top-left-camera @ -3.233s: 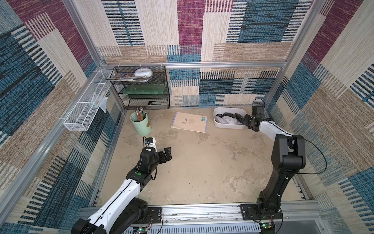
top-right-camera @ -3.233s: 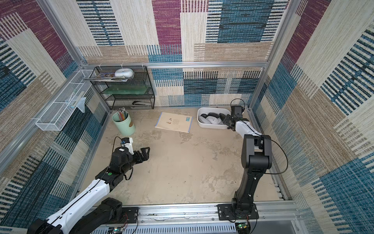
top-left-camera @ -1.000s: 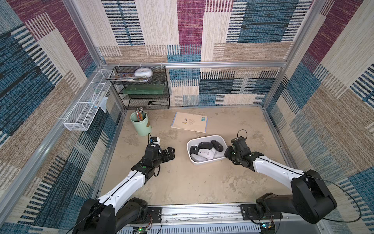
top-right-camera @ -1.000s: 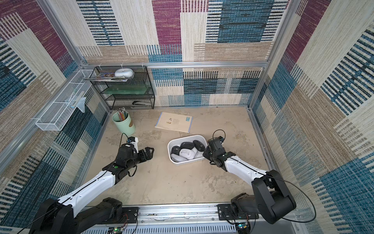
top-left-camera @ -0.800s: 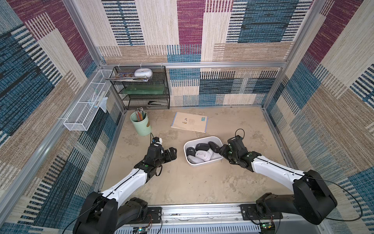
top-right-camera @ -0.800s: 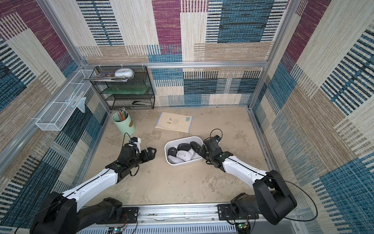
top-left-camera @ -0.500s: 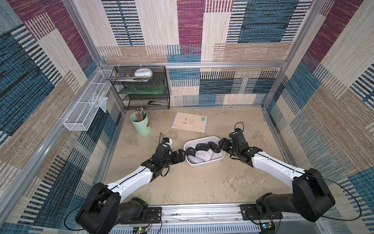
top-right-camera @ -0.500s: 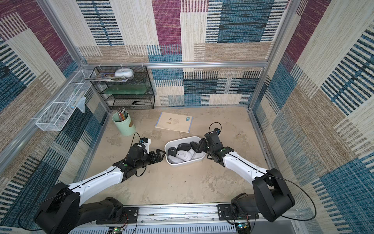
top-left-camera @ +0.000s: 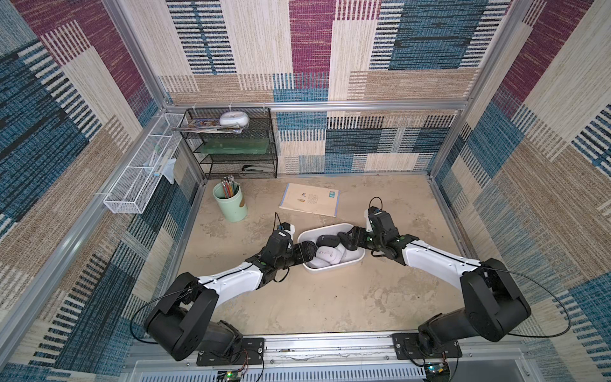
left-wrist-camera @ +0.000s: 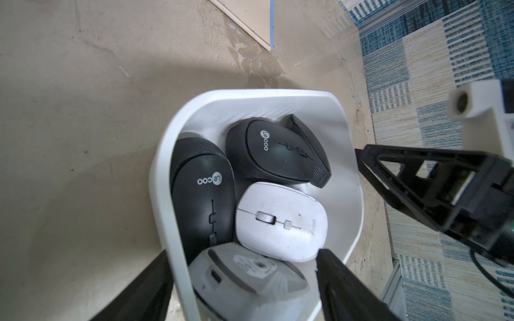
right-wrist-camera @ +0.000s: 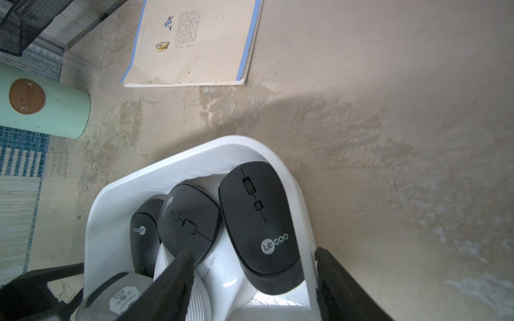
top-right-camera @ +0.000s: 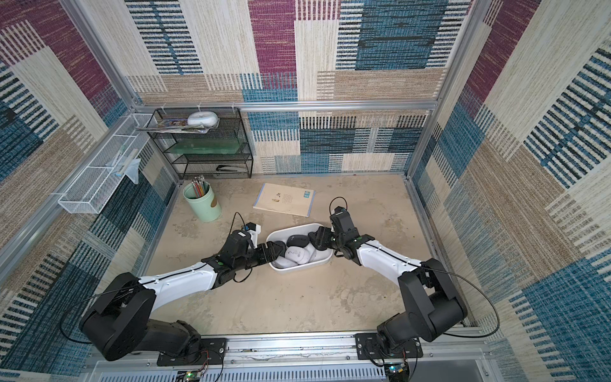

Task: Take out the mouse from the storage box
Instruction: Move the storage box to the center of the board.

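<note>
The white storage box [top-left-camera: 330, 270] [top-right-camera: 297, 270] lies mid-table with several mice in it. In the left wrist view these are three black mice [left-wrist-camera: 203, 194] [left-wrist-camera: 272, 152], a white mouse [left-wrist-camera: 281, 222] and an upturned grey mouse [left-wrist-camera: 244, 278]. My left gripper [top-left-camera: 309, 251] [left-wrist-camera: 242, 253] is open at the box's left end. One finger is outside the wall, one inside, and the grey mouse lies between them. My right gripper [top-left-camera: 347, 239] [right-wrist-camera: 253, 251] is open at the right end. It straddles the wall beside a black mouse [right-wrist-camera: 258, 222].
A booklet [top-left-camera: 310, 199] lies behind the box and a green pencil cup [top-left-camera: 229, 205] stands to its back left. A black mesh rack [top-left-camera: 231, 145] is in the back left corner. A white wire basket [top-left-camera: 139, 178] hangs on the left wall.
The right gripper dragged the box from the back right to the middle, then opened. The left arm reached right to the box's left end and its jaws narrowed.
</note>
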You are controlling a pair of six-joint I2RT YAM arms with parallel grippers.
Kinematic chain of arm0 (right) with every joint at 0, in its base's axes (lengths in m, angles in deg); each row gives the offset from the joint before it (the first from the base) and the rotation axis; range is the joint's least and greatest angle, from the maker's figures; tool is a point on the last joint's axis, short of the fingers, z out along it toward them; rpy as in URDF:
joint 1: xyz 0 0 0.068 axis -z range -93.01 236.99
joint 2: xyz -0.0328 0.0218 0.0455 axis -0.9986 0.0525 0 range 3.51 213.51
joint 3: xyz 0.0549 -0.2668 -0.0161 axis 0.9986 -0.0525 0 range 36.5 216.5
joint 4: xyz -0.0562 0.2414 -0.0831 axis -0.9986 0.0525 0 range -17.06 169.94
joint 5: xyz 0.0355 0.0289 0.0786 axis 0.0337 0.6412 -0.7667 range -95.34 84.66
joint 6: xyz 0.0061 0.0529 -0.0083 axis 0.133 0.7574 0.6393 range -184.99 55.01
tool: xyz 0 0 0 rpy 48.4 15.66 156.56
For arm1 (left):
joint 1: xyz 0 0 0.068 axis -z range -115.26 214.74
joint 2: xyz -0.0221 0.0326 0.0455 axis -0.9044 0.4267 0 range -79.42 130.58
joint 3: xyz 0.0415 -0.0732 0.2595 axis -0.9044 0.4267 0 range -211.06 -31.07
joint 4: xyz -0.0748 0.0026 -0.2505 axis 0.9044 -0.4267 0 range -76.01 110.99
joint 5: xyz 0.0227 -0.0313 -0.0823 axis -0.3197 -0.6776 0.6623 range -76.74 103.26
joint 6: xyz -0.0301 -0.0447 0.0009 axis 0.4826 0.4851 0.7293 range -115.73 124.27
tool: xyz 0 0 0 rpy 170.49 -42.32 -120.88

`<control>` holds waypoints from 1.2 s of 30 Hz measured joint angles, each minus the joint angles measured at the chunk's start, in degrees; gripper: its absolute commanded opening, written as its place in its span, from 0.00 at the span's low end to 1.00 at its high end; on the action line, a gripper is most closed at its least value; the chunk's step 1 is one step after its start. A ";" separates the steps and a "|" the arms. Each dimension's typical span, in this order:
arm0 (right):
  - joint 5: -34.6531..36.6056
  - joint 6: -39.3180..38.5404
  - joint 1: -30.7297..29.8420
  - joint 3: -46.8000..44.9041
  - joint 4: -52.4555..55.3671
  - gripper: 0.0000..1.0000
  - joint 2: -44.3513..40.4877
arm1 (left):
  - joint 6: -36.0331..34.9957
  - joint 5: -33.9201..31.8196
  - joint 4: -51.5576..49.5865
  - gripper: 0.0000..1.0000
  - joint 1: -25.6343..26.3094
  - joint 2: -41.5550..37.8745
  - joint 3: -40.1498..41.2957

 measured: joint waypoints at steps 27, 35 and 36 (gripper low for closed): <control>1.81 0.02 -6.23 3.43 8.07 0.73 -4.28 | -2.73 0.44 -7.26 0.91 -8.24 -4.52 -3.61; 4.44 -4.68 -10.40 6.43 11.30 0.73 -4.20 | -6.25 -5.90 -16.85 0.96 -14.45 -26.53 5.40; 5.14 -5.16 -10.86 6.45 11.65 0.73 -4.02 | -6.69 -6.51 -17.84 0.97 -14.53 -28.96 6.47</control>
